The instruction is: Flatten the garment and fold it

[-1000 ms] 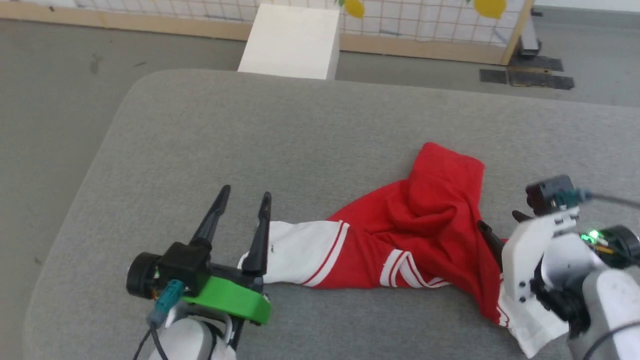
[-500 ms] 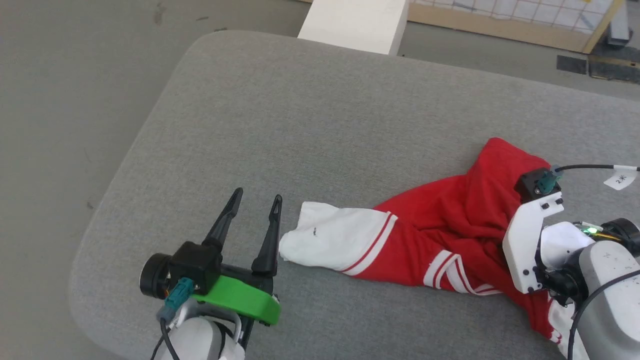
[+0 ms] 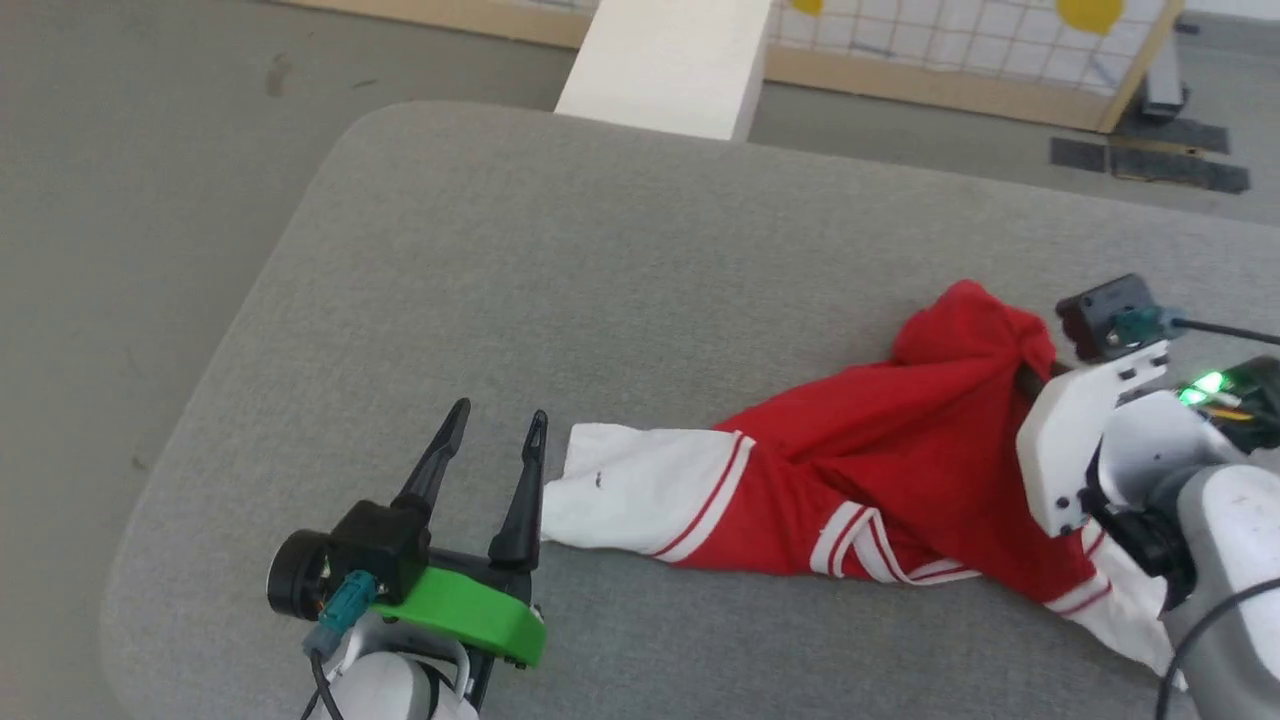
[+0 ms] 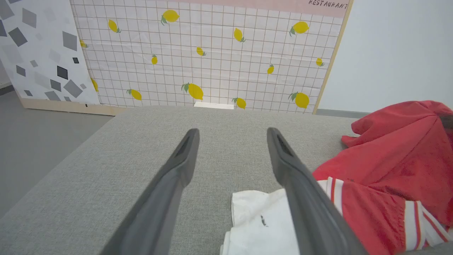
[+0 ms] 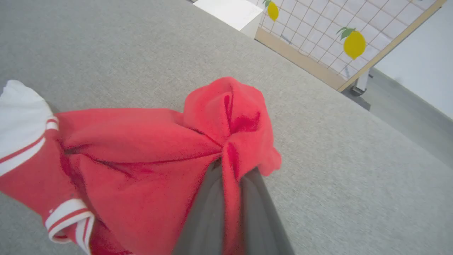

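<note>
Finding 1, left side. My left claw (image 3: 499, 410) was spread wide and held nothing. Its inner finger stood just beside the cuff of the white sleeve (image 3: 630, 490), and I could not tell whether the two were touching. In my judgement, any pull from the far end would have dragged that sleeve away before I had closed on it, because nothing anchored it.

Finding 2, centre. The garment (image 3: 900, 440) lay bunched and twisted across the near part of the grey worktop (image 3: 600, 250), well short of flat. The striped trim lay in view along the edge of the red body. A hard tug might have tightened the twist rather than opened it.

Finding 3, right side. My right claw (image 5: 231, 166) was pressed together on a gathered peak of red cloth, raised off the worktop. I judged that it had pinched several layers. Lifting from there risked raising the whole garment as one lump. A narrow bite could also have slipped free under load. The second white sleeve (image 3: 1120, 620) trailed under my right arm, where it could have snagged.

Writing. The left wrist view showed the word "RESTAURANT" (image 4: 327, 4) at the top of the lemon-print panel (image 4: 212, 53). A small dark mark (image 3: 597, 481) on the white sleeve was too small to read. The garment's front lettering was folded out of sight.
</note>
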You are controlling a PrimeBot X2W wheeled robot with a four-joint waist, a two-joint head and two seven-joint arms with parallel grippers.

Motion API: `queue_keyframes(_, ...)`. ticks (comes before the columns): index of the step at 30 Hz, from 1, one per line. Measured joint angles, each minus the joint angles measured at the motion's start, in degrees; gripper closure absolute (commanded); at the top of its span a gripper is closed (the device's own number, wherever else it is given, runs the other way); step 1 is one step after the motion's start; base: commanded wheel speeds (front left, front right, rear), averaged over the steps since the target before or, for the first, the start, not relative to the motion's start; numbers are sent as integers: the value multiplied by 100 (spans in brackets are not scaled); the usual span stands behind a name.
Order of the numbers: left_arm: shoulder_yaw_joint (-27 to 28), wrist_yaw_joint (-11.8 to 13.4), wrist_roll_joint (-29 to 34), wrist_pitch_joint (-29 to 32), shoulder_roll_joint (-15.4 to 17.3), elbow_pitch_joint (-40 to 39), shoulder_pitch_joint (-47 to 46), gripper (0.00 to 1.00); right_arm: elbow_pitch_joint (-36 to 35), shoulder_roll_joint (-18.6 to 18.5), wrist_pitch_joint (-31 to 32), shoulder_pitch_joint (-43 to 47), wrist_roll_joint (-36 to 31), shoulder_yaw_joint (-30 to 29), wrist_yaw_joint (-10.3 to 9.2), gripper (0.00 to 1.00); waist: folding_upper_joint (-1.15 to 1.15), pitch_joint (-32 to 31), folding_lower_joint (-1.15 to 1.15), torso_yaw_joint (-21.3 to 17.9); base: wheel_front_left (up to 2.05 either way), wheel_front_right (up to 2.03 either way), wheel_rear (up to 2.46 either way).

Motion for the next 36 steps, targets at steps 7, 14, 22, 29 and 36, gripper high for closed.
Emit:
queue_keyframes(7, -18, -51, 12, 0, -25, -19, 10, 0, -833, -385, 62, -20, -352, -325, 0, 100, 0, -160, 0, -224, 0, 0, 0)
queue_keyframes(14, -77, -94, -8, 0, -48, -23, -10, 0, -391, -773, -92, -881, -566, -323, 0, 100, 0, -7, 0, -83, 0, 0, 0)
queue_keyframes(22, -218, -97, -70, 0, -55, 1, -66, 0, 1735, -931, -836, -1675, -955, 162, 0, 100, 0, 291, 0, 330, 0, 0, 0)
queue_keyframes(29, -268, -97, -191, 0, -55, 25, -146, 0, 3382, -771, -1437, -2141, -1158, 191, 0, 0, 0, 511, 0, 565, 0, 0, 0)
queue_keyframes(36, -241, -93, -178, 0, -55, 83, -144, 0, 4096, -495, -2306, -2426, -1172, 197, 0, 0, 0, 436, 0, 484, 0, 0, 0)
